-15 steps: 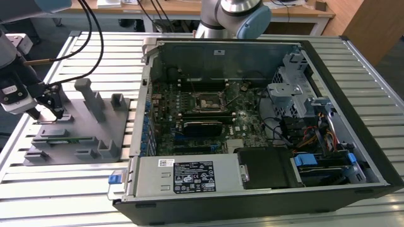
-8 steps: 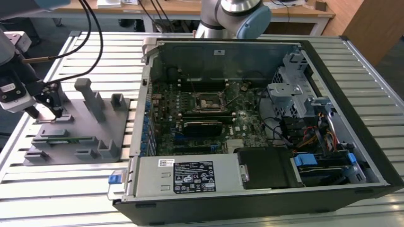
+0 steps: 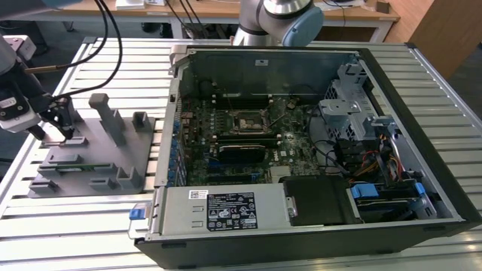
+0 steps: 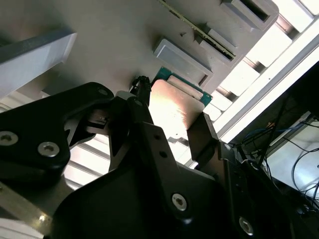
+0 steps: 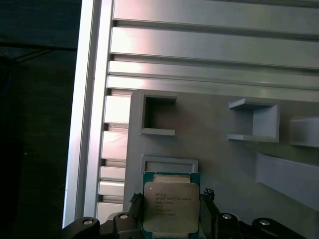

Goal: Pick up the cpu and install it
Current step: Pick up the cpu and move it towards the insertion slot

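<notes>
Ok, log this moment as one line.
stage: pick | gripper: low over grey fixture tray | flat square silver-topped cpu: between gripper fingers | grasp: unconfirmed

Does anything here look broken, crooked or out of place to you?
Nothing stands out. The cpu sits square between the fingers of the gripper over the grey parts tray, and the opened computer case lies flat, with nothing spilled around it.

An open black metal computer case [image 3: 301, 248] with an exposed green motherboard [image 3: 290, 148] fills the exterior view's centre and right, while at left a grey plastic fixture plate [image 3: 83, 152] holds a thin green memory stick [image 3: 75, 167] on the slatted aluminium table [image 3: 75, 237].
</notes>
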### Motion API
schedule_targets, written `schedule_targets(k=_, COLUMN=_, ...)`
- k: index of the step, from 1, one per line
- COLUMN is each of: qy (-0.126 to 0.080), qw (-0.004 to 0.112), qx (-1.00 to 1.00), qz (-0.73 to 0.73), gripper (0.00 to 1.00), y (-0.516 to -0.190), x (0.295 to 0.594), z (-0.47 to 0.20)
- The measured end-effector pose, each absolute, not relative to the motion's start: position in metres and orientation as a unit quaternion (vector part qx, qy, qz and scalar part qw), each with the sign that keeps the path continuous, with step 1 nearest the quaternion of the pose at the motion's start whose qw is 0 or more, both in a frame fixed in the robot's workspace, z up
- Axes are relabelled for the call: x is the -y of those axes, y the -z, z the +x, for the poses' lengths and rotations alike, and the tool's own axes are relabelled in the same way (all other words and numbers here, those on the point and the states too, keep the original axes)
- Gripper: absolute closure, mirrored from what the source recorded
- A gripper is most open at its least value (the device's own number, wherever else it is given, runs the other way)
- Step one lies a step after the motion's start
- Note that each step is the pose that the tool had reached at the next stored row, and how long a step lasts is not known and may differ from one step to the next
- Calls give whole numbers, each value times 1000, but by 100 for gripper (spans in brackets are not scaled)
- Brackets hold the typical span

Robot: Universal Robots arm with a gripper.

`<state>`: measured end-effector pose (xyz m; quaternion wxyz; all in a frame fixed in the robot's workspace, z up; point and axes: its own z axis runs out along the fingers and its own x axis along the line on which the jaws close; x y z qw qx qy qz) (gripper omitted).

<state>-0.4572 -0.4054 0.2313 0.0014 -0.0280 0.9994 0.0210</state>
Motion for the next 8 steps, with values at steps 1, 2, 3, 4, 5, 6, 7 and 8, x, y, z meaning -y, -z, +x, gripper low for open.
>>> schedule_targets(k=1, qy=-21, qw=1, qx=-999, qz=-28, gripper=46, y=-232, x=405, z=-457)
schedule_targets(k=2, qy=-21, qw=1, qx=-999, qz=-28, gripper=46, y=-232, x=405, z=-457)
schedule_targets(k=3, qy=-21, qw=1, qx=-999, qz=-28, gripper=46, y=-233, x=405, z=-457)
schedule_targets(k=4, qy=-21, qw=1, qx=-999, qz=-28, gripper=46, y=-234, x=405, z=-457)
schedule_targets(k=5, qy=-21, qw=1, qx=-999, qz=-28, gripper=46, y=-234, x=405, z=-457)
schedule_targets(k=6, qy=-21, qw=1, qx=-999, qz=-28, gripper=46, y=-235, x=405, z=-457)
schedule_targets(k=7, qy=-21, qw=1, qx=-999, qz=-28, gripper=46, y=-235, x=405, z=-457)
schedule_targets(k=8, qy=-21, qw=1, qx=-999, qz=-28, gripper=46, y=-236, x=405, z=-457)
